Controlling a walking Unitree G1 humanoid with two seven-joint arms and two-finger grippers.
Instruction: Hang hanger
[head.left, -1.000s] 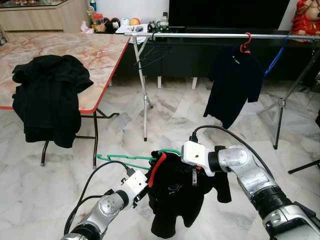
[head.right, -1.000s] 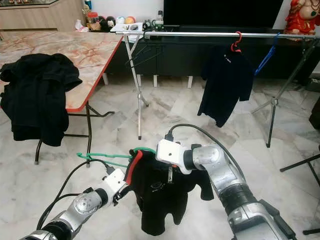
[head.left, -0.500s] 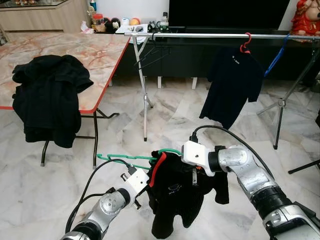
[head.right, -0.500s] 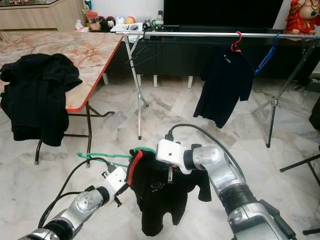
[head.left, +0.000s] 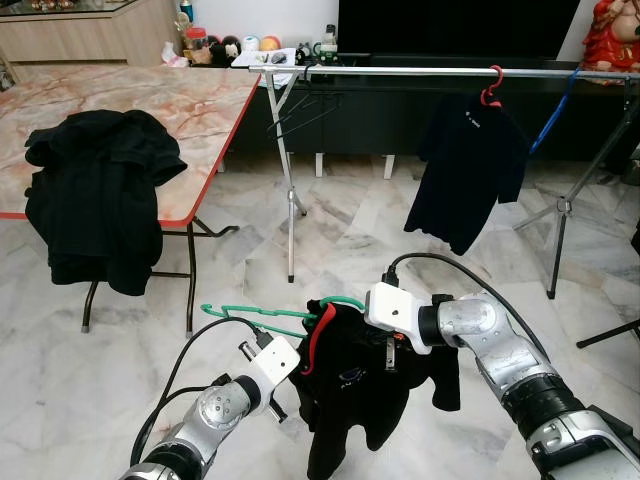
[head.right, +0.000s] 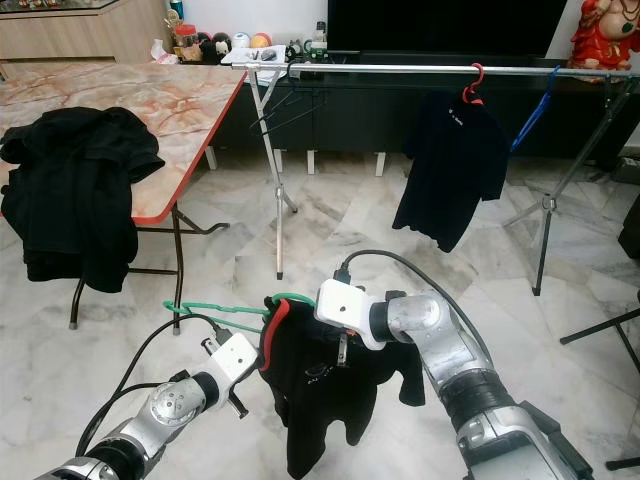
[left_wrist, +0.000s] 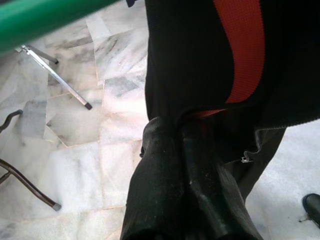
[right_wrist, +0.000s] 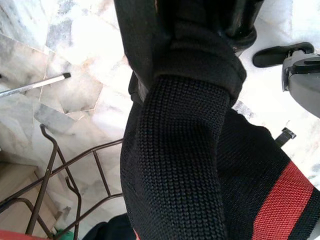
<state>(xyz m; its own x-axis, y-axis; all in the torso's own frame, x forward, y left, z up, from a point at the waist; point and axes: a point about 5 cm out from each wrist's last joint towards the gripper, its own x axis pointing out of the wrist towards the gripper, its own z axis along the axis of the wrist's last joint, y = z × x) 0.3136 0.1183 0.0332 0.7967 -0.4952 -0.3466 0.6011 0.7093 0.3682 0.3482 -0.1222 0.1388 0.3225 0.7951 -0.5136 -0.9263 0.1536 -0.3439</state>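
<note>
From the head cameras, the black knit garment with a red-striped collar (head.left: 350, 385) hangs low and near, between the two arms, draped on a green plastic hanger (head.left: 262, 317) whose free arm juts out to the left. The left gripper (head.left: 297, 372) meets the cloth at the collar's left edge, and the right gripper (head.left: 392, 350) is buried in the fabric on the right. Far ahead runs a long silver metal clothes rail (head.left: 420, 72), already carrying a black T-shirt on a red hanger (head.left: 465, 165); a marble-topped folding table (head.left: 190, 110) with a heap of black clothes (head.left: 98, 195) stands to the left. In the left wrist view, the two black fingers (left_wrist: 165, 165) are pressed together on a fold of the black cloth just under the red stripe. In the right wrist view, ribbed black knit is bunched between the fingers, which show on either side of it. The garment seems still to be getting settled on the hanger; next it likely needs lifting and carrying to the rail, hook first.
</note>
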